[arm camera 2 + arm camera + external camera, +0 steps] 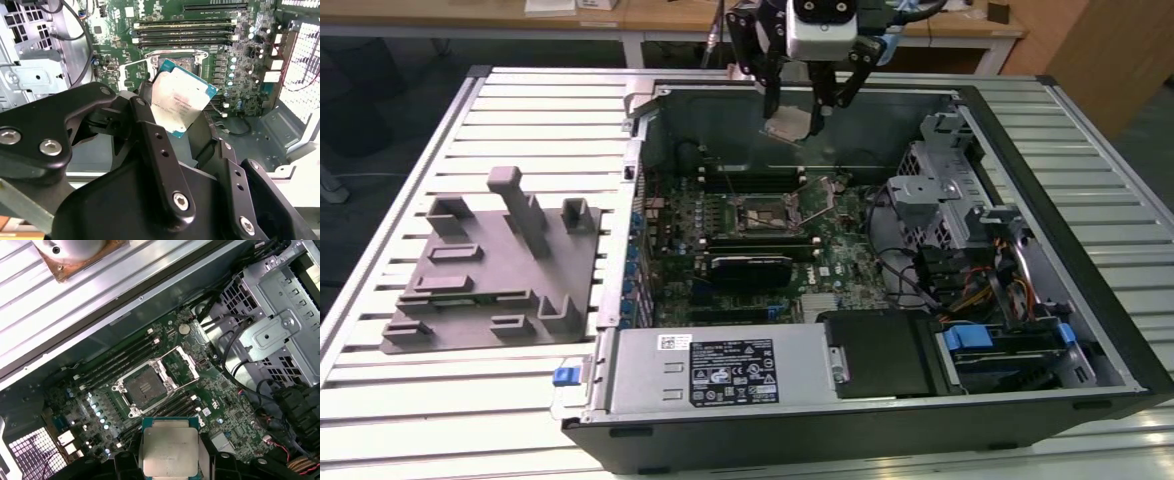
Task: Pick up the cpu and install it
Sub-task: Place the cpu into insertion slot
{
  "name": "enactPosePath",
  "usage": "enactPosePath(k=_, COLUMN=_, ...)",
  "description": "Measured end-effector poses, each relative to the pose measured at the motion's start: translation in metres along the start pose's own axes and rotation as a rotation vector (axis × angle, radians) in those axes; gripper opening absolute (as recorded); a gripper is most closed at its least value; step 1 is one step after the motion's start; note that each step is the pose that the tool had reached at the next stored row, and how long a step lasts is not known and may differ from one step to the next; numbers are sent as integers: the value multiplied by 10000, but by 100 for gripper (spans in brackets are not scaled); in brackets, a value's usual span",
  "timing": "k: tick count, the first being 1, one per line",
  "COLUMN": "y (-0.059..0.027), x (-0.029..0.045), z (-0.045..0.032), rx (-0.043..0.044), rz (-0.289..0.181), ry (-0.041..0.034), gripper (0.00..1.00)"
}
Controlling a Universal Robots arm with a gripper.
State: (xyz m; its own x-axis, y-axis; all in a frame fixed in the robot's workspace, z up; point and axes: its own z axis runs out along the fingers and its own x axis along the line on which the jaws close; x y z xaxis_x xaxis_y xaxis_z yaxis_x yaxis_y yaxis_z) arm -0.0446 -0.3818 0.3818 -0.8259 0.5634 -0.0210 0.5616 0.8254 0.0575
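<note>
Silver-topped cpu (169,452) is clamped in the gripper (797,120) — held above the motherboard (222,390), apparently offset from the open socket (145,388).

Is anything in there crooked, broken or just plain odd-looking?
Only the cpu: gripped in the claw, it hangs tilted above the motherboard rather than lying flat, away from its open socket. Nothing looks spilled or broken.

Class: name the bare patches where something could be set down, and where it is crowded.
In the exterior view, bare table behind the grey fixture and in front of it. Crowded: inside the computer case, packed with cables, where the gripper holds the cpu above the board.
</note>
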Motion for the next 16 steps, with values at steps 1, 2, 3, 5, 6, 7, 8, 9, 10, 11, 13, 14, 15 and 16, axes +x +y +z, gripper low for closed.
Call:
enactPosePath(k=1, y=1, x=0, z=1, rx=2, rz=77, ry=-5, gripper=53)
enactPosePath(k=2, y=1, x=1, z=2, rx=3, rz=151, ry=-9, gripper=53)
enactPosePath(k=3, y=3, x=2, z=3, rx=5, rz=231, ry=-13, gripper=53)
enactPosePath(k=5, y=7, x=5, z=5, rx=9, rz=372, ry=-22, gripper=53)
enactPosePath(k=6, y=9, x=7, z=7, rx=9, rz=439, ry=-25, gripper=53)
enactPosePath(k=7, y=11, x=8, z=8, rx=10, rz=505, ry=-29, gripper=53)
enactPosePath(k=8, y=13, x=9, z=10, rx=12, rz=568, ry=-33, gripper=53)
enactPosePath(k=9, y=15, x=11, z=11, rx=13, rz=630, ry=-37, gripper=53)
enactPosePath(k=10, y=17, x=12, z=12, rx=14, rz=705, ry=-41, gripper=53)
enactPosePath(k=11, y=17, x=13, z=14, rx=15, rz=781, ry=-45, gripper=53)
enactPosePath(k=13, y=19, x=14, z=16, rx=20, rz=960, ry=-56, gripper=53)
enactPosePath(k=14, y=21, x=15, z=17, rx=23, rz=1068, ry=-62, gripper=53)
enactPosePath(k=15, y=22, x=16, z=19, rx=25, rz=1194, ry=-69, gripper=53)
enactPosePath(k=16, y=22, x=16, z=21, rx=27, rz=1330, ry=-77, gripper=53)
